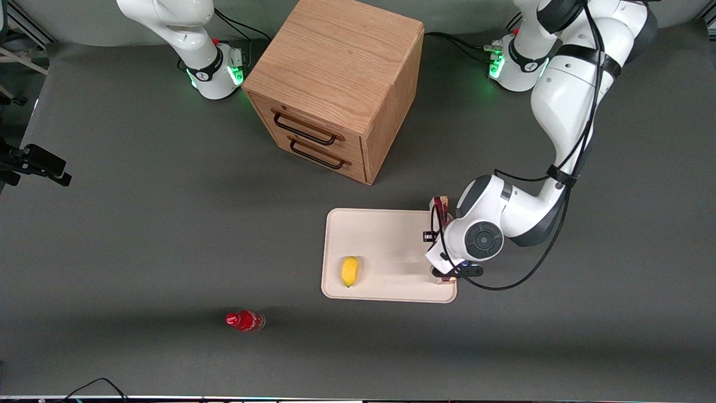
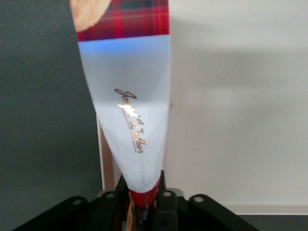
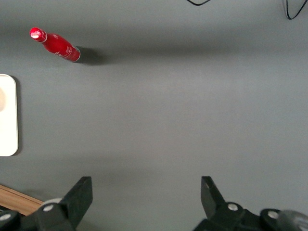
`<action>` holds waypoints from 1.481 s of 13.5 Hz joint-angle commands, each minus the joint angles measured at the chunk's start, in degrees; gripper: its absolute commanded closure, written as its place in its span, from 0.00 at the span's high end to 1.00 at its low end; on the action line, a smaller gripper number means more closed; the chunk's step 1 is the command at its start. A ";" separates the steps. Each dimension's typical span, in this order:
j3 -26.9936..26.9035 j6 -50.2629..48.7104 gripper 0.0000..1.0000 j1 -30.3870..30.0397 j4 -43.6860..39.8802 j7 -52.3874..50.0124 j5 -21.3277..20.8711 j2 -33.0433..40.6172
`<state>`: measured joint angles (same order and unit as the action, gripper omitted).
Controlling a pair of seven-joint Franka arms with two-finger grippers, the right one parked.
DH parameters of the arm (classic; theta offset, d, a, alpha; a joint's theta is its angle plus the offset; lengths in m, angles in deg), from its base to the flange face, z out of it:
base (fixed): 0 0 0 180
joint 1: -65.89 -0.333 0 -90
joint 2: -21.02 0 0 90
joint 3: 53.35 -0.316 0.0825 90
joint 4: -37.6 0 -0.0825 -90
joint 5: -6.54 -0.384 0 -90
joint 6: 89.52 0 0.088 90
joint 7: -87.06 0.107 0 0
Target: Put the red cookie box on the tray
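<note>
The red cookie box [image 2: 129, 101], tartan red with a white patch, is held between the fingers of my left gripper [image 2: 142, 204], which is shut on it. It hangs over the rim of the cream tray [image 2: 231, 120] at the working arm's end, partly over the grey table. From the front, the wrist covers most of the box; one end [image 1: 441, 208] pokes out at the tray's far right corner. The gripper [image 1: 446, 249] sits under the wrist there, above the tray's [image 1: 386, 235] short side. Whether the box touches the tray I cannot tell.
A yellow lemon [image 1: 350, 271] lies on the tray, toward the parked arm's end. A small red bottle [image 1: 244, 321] stands on the table nearer the front camera. The wooden two-drawer cabinet [image 1: 335, 84] stands farther from the camera than the tray.
</note>
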<state>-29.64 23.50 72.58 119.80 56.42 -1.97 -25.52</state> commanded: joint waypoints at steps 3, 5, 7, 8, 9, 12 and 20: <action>-0.86 -6.29 1.00 -1.76 -3.00 0.75 -0.72 2.50; -0.68 -18.04 1.00 -3.96 -9.91 5.73 1.47 3.74; -0.95 -28.85 1.00 -7.02 -17.30 10.58 6.12 3.92; -0.69 -34.39 1.00 -9.48 -19.94 12.77 6.92 4.35; -0.86 -38.80 1.00 -10.63 -21.36 14.01 6.84 6.19; -6.71 -44.80 1.00 -11.97 -20.50 20.07 6.05 17.24; -24.14 -42.30 1.00 -10.38 8.00 36.09 6.67 49.48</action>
<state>-50.32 -25.92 60.56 109.84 90.30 4.17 10.21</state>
